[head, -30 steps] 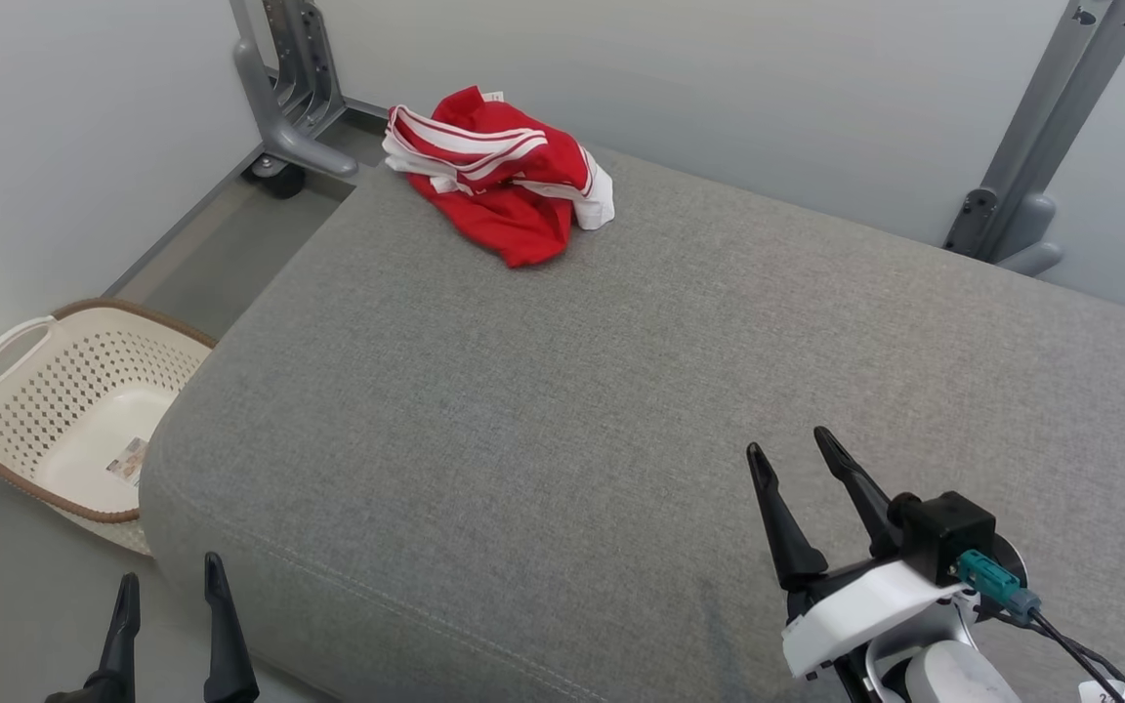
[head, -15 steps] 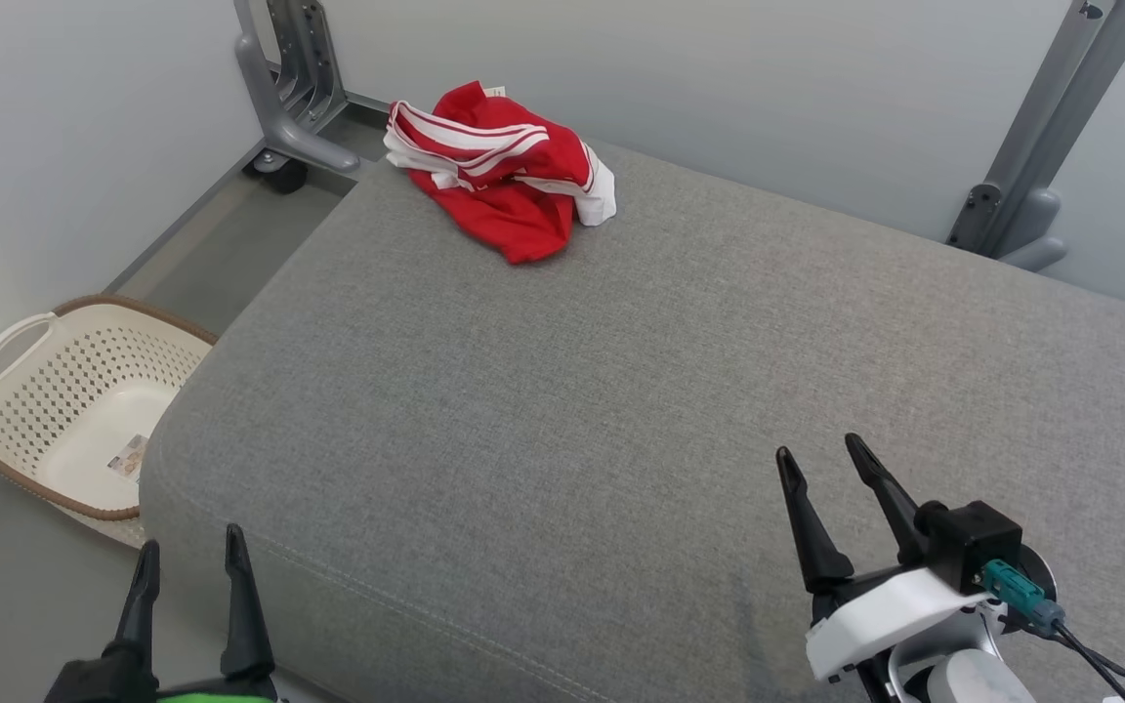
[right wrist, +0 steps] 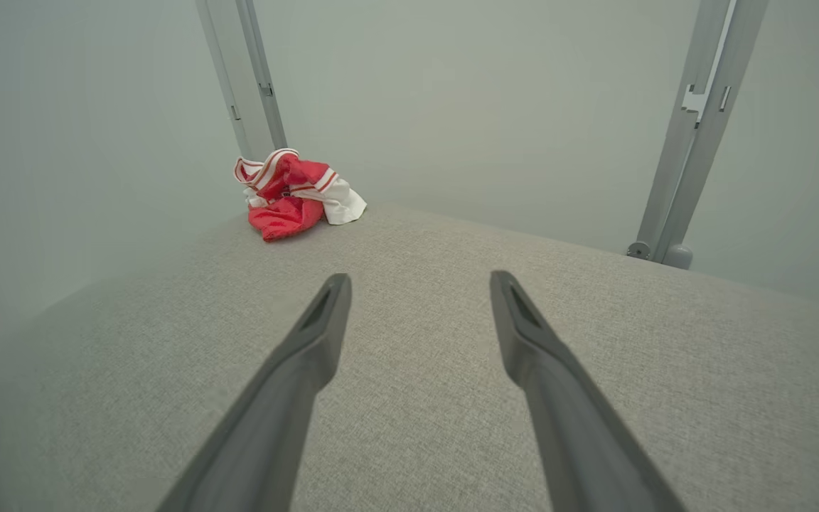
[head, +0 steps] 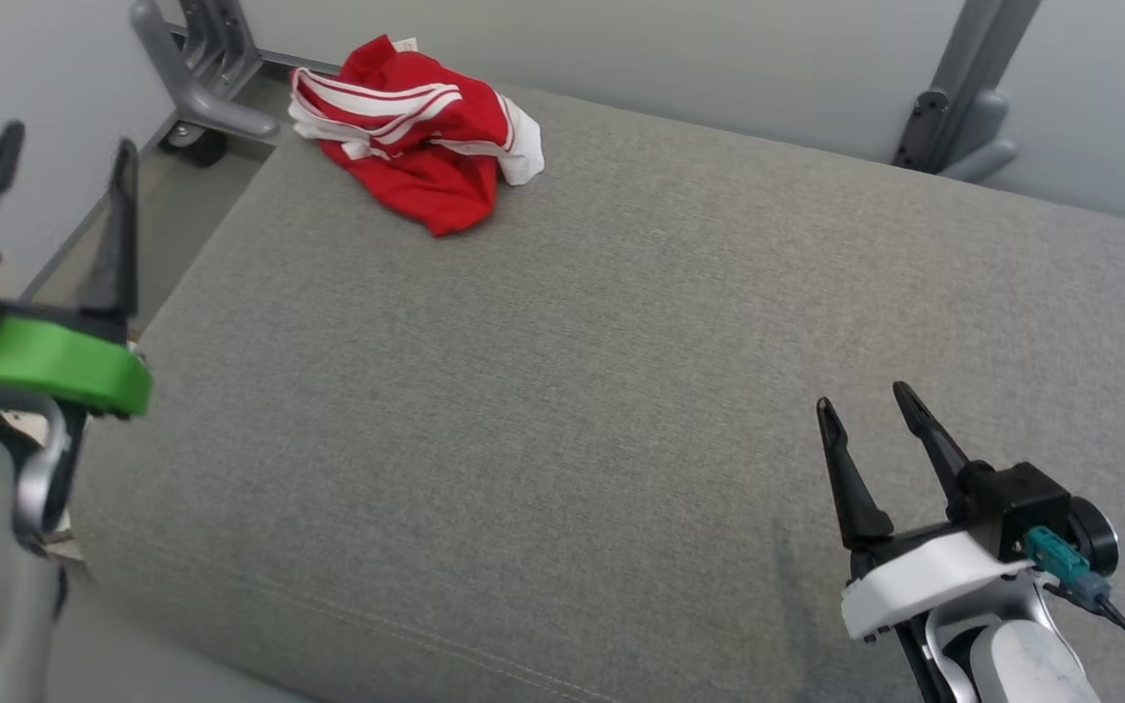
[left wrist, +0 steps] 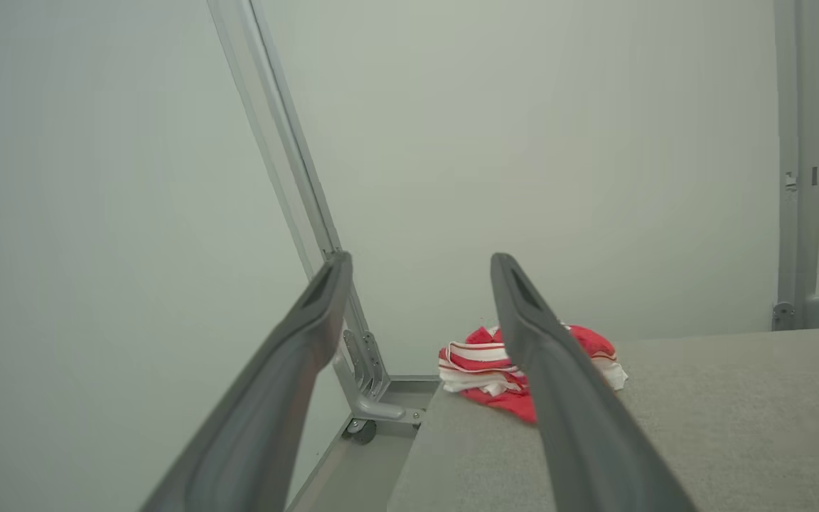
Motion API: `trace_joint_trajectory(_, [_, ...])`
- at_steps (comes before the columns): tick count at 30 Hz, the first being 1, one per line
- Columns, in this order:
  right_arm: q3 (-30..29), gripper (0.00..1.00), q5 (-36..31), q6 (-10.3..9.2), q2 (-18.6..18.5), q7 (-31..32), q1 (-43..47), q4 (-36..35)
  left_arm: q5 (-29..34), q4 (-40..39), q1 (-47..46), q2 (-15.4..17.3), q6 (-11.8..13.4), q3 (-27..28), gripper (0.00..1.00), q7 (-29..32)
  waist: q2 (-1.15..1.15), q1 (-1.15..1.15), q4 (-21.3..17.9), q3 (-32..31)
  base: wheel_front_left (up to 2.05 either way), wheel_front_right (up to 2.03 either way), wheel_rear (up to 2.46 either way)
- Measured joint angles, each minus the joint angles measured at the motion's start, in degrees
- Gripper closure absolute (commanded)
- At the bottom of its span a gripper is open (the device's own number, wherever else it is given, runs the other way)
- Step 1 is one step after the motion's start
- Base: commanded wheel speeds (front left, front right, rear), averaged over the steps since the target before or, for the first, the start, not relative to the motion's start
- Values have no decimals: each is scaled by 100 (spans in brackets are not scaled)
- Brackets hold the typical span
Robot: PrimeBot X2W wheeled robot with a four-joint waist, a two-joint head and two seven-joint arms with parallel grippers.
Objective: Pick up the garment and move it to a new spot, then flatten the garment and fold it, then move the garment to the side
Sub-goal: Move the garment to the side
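Red cloth with white stripes and a white trim, the garment (head: 406, 137) lies crumpled in a loose heap at the far left corner of the grey fabric cushion (head: 572, 391), close to both its far edge and its left edge. Both grippers are well apart from it. The left gripper (head: 66, 137) is raised at the left, out past the cushion's left edge, with its two dark fingers spread wide and empty above a green bracket (head: 55, 361). In the left wrist view one of those fingers covers part of the garment, which lies far beyond it. The right gripper (head: 863, 395) hangs over the near right part of the cushion, fingers pointing toward the far side, likewise parted and holding nothing. It sits on a white bracket (head: 924, 576) with a teal connector (head: 1056, 557) beside it. A grey metal frame leg (head: 201, 93) with a small wheel (head: 196, 146) stands on the floor just left of the garment. A second grey post (head: 953, 98) rises at the far right against the pale wall (head: 719, 49).
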Motion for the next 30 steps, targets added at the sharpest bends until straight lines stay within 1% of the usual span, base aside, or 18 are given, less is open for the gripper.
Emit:
trace_joint_trajectory(3, [-37,0,-167,0,-2,114,-110,-248,-100,405,-860,441,-78,-63,0,323,0,0,-259,181,0,0,0])
trace_joint_trajectory(6, [-130,0,-290,0,-4,198,-195,-544,-358,877,-1602,750,-107,-172,0,613,0,0,-519,421,0,0,0])
trace_joint_trajectory(9, [-258,0,-396,0,-4,265,-268,-837,-639,1346,-2205,961,-116,-338,0,740,0,0,-751,721,0,0,0])
trace_joint_trajectory(13, [-378,0,-452,0,-8,320,-361,-1329,-956,1987,-2721,1148,-122,-666,0,799,0,0,-1031,1173,0,0,0])
trace_joint_trajectory(17, [-447,0,-489,0,-9,378,-426,-1747,-1225,2614,-3117,1184,-123,-921,0,721,0,1,-1278,1651,0,0,0])
trace_joint_trajectory(22, [-543,0,-541,0,-10,397,-429,-2008,-1584,3281,-3415,1127,-123,-1360,0,615,0,1,-1540,2218,0,0,0])
trace_joint_trajectory(26, [-568,0,-579,0,-11,398,-430,-2132,-1879,3648,-3659,1127,-123,-1716,0,555,0,1,-1710,2602,0,0,0])
trace_joint_trajectory(30, [-576,0,-603,0,-11,420,-456,-2216,-2140,3933,-3920,1135,-123,-1958,0,453,0,1,-1848,2915,0,0,0])
